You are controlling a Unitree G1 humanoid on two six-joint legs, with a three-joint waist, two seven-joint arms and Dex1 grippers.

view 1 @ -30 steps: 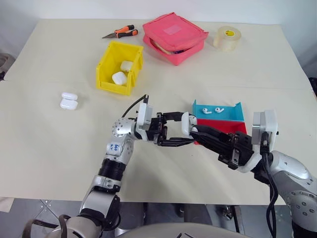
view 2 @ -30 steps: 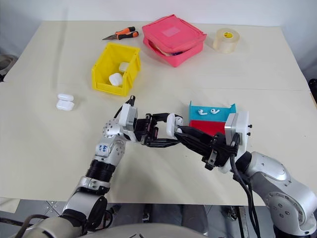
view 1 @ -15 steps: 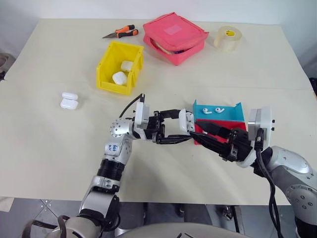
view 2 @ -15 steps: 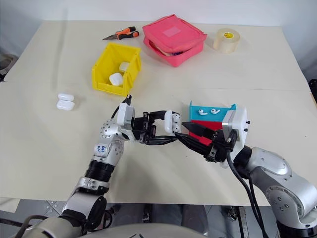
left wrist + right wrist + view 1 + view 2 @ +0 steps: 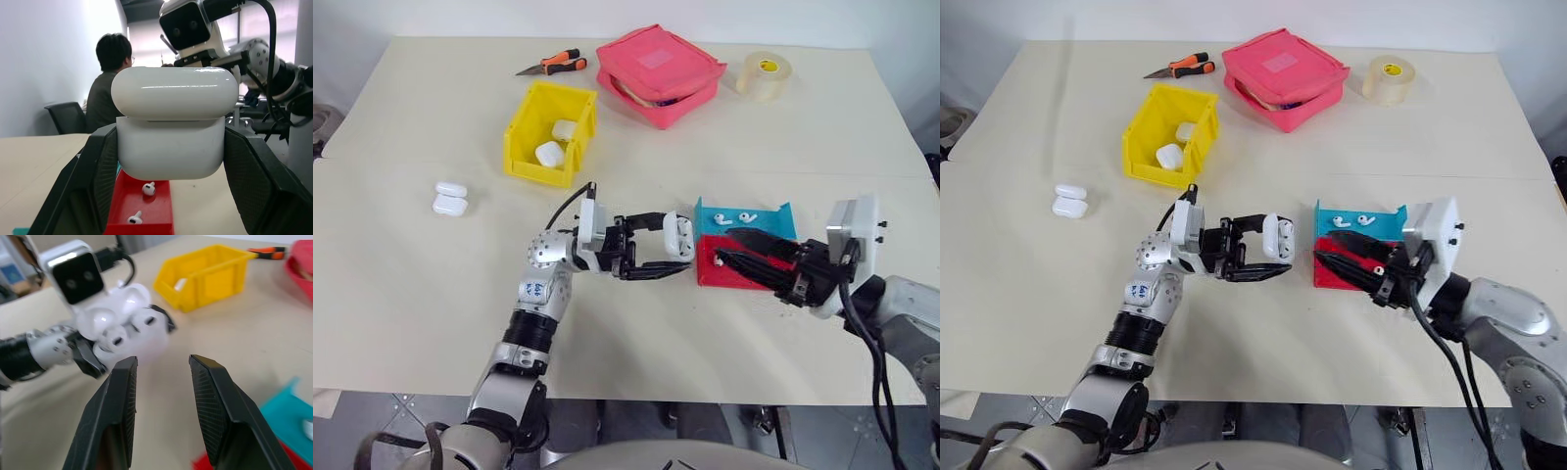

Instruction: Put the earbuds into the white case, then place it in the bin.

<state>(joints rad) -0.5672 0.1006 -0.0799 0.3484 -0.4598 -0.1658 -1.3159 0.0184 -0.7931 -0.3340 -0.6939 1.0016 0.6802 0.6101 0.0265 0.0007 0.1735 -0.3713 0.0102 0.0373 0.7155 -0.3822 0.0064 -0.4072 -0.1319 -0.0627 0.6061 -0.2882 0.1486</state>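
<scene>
One glossy white case [image 5: 677,238], lid open, earbuds seated, clamped in my left gripper [image 5: 671,256]; right gripper [image 5: 736,249] jaws apart, empty.

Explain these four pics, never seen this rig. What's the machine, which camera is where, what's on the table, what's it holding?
It is a two-armed humanoid robot. Two pictures come from its head, looking down over its arms; the other two come from a camera on each wrist, looking along that arm's tool.

The left tool is shut on a white case with its lid open. The right tool is open and holds nothing, hovering over the red tray.

On the table: a yellow bin with two cases in it, one more case, a blue tray with two earbuds, a pink pouch, a tape roll and pliers.

A person sits in the background.
</scene>
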